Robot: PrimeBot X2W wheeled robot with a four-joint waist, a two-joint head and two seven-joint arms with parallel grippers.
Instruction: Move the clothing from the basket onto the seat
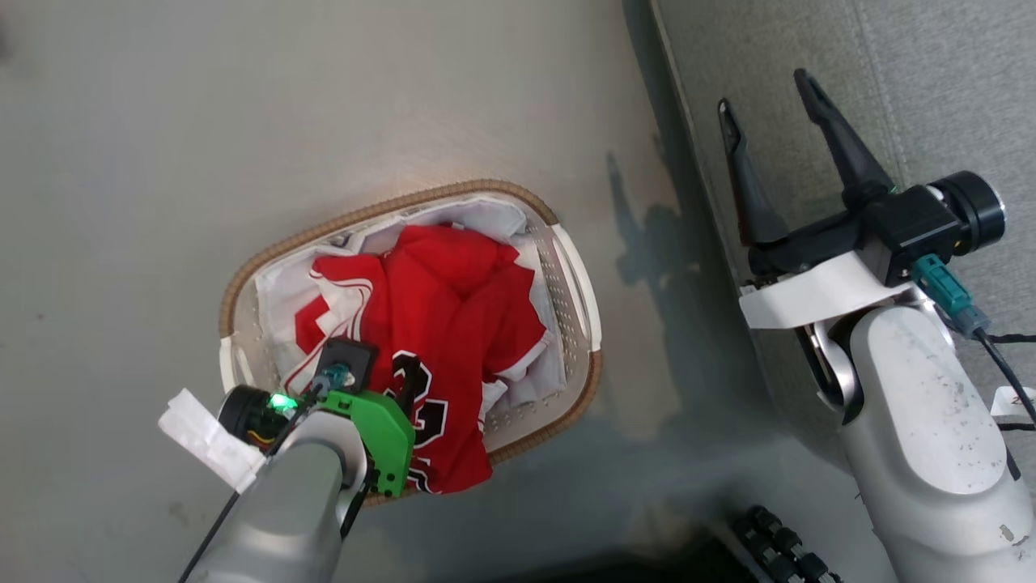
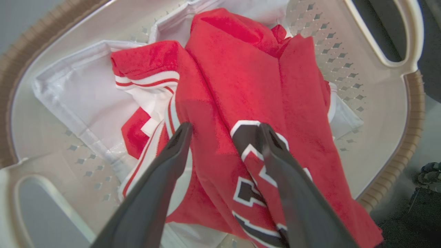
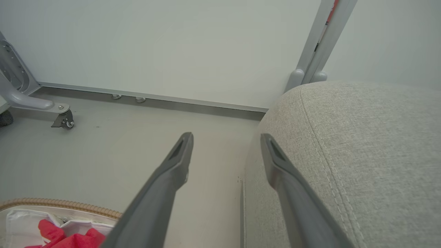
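The basket (image 1: pixel 340 220), oval and white with a brown woven rim, stands on the floor with the red clothing (image 1: pixel 461 308) heaped in it, one corner hanging over the near rim. My left gripper (image 1: pixel 398 380) reaches down into it. In the left wrist view it (image 2: pixel 225 127) is open, its fingertips straddling a fold of the red jersey (image 2: pixel 241 69) beside the black-and-white lettering. My right gripper (image 1: pixel 765 93) is open and holds nothing, raised over the edge of the grey seat (image 1: pixel 931 73). From the right wrist, that gripper (image 3: pixel 226 136) stands between floor and seat (image 3: pixel 344 155).
A white liner (image 2: pixel 79 100) lies under the jerseys. A grey frame on a caster (image 3: pixel 63 119) stands by the far wall, and a metal post (image 3: pixel 324 38) rises behind the seat. A dark ribbed part of my base (image 1: pixel 777 546) sits at the bottom.
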